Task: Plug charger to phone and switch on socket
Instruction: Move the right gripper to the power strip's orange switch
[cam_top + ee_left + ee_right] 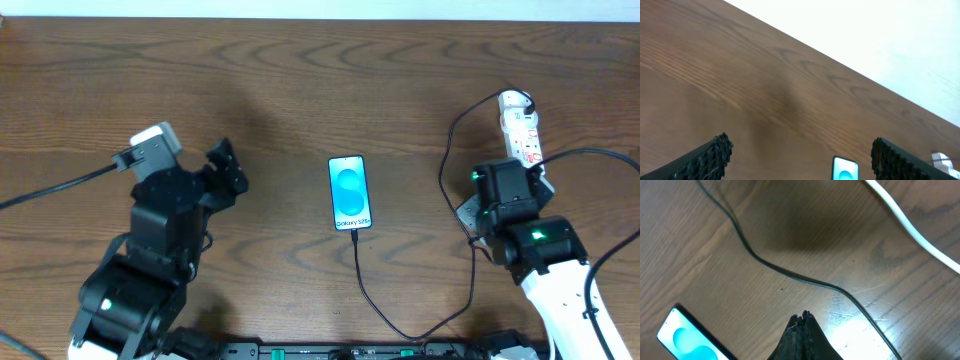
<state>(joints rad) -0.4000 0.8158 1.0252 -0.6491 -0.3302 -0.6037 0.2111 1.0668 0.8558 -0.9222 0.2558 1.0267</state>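
Right gripper (801, 316): fingers are pressed together, nothing is held; it is seen low in the centre of the wrist frame, over bare wood.
Left gripper (801, 150): jaws are spread wide, nothing is held between them.
Phone (351, 193): laid flat at frame centre, screen lit; open wood is found on both sides.
Charger cable (365, 285): its tip is met by the phone's lower edge; it is looped toward the bottom edge, then up right.
Power strip (520, 125): upper right, its near end is hidden by the right arm.
Table (300, 60): the far edge is seen along the frame top.
Count: one phone, one charger cable, one strip, two grippers.
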